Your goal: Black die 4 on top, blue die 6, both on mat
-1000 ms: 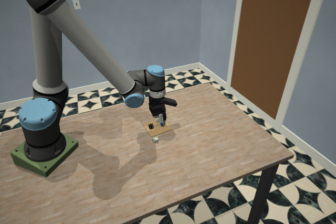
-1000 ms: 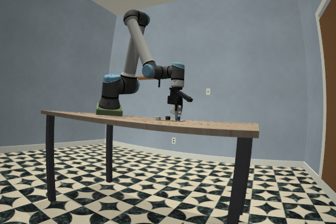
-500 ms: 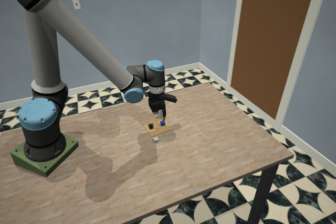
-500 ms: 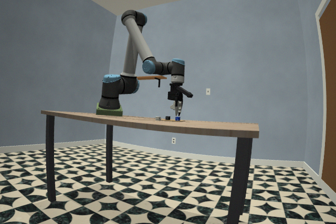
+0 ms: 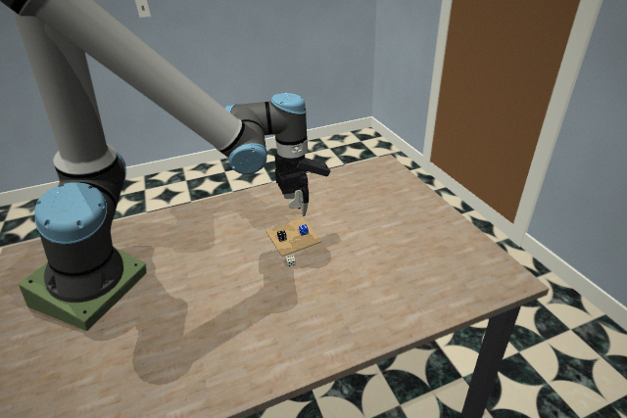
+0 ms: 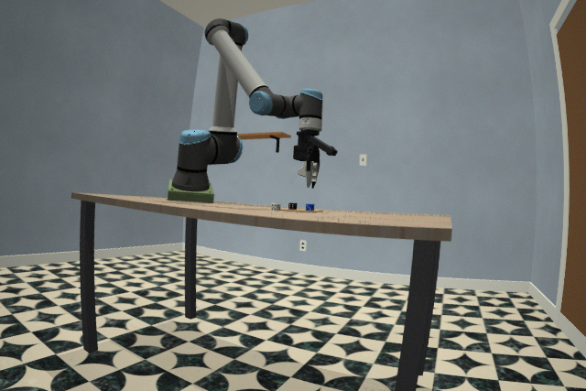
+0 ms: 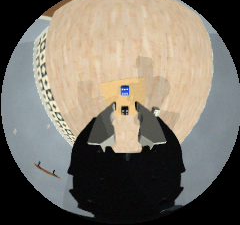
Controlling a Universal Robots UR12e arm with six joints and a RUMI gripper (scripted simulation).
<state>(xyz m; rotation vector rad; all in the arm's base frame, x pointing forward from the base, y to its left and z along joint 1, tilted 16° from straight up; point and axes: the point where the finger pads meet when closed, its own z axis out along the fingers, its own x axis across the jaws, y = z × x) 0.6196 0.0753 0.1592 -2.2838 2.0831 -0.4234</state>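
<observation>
The blue die point(image 5: 303, 229) point(image 6: 309, 207) point(image 7: 125, 90) sits on the tan mat point(image 5: 300, 243) point(image 7: 138, 85) and looks flat. The black die point(image 5: 281, 235) point(image 6: 292, 205) point(image 7: 125, 110) also sits on the mat, apart from the blue one, and looks flat. The white die point(image 5: 290, 260) point(image 6: 276, 207) point(image 7: 156, 111) rests on the table just outside the mat's edge. My gripper point(image 5: 303, 211) point(image 6: 310, 185) point(image 7: 125, 102) is above the dice, pointing down, its fingers partly apart with nothing between them. The pips on the top faces are too small to read surely.
The wooden table point(image 5: 405, 261) point(image 6: 378, 223) carries the arm's green base point(image 5: 85, 322) point(image 6: 190, 195) at its other side. The arm's shadow falls across the table near the mat. A wall shelf point(image 6: 262, 135) is behind the arm.
</observation>
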